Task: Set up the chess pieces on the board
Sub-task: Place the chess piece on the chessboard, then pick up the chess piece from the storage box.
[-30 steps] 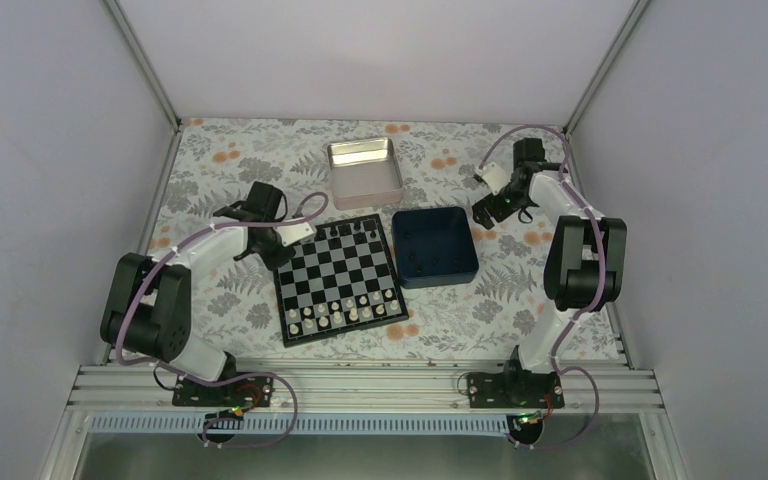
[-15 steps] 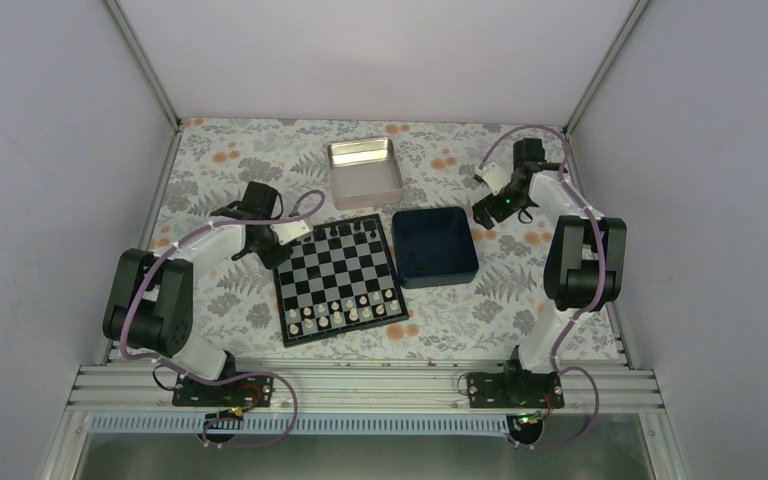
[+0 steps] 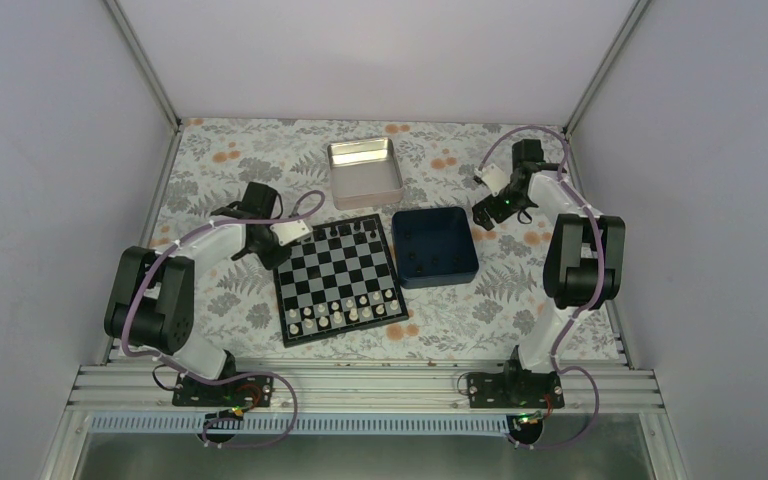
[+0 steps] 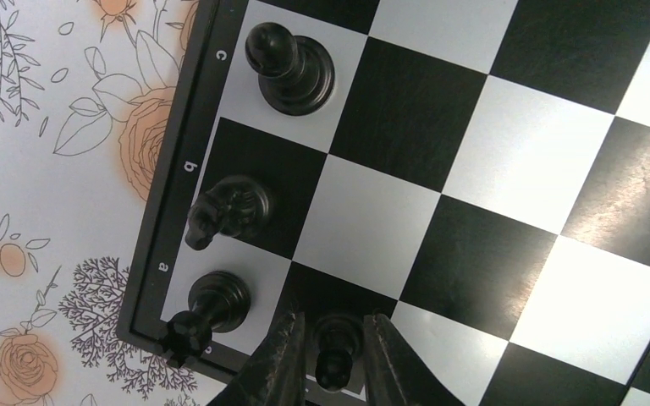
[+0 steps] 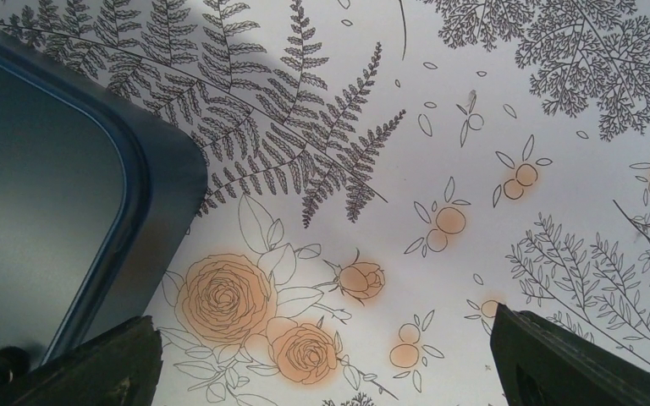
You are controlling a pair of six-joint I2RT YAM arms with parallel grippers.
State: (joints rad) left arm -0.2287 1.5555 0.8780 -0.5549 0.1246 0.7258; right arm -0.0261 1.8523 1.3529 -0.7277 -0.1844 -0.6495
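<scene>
1. The navy box blocks you just right of the board.
2. The metal tin sits near, beyond the board.
3. The board's middle rows let you pass between black chessmen and cream chessmen.

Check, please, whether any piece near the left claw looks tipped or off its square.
Nothing stands out: the rook, knight and c-file piece stand upright within their squares, as does the pawn inside the left claw.

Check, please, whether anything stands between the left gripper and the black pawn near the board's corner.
Nothing visible does. The left gripper straddles the black pawn on the board, a finger on either side; the rook stands clear beside them.
</scene>
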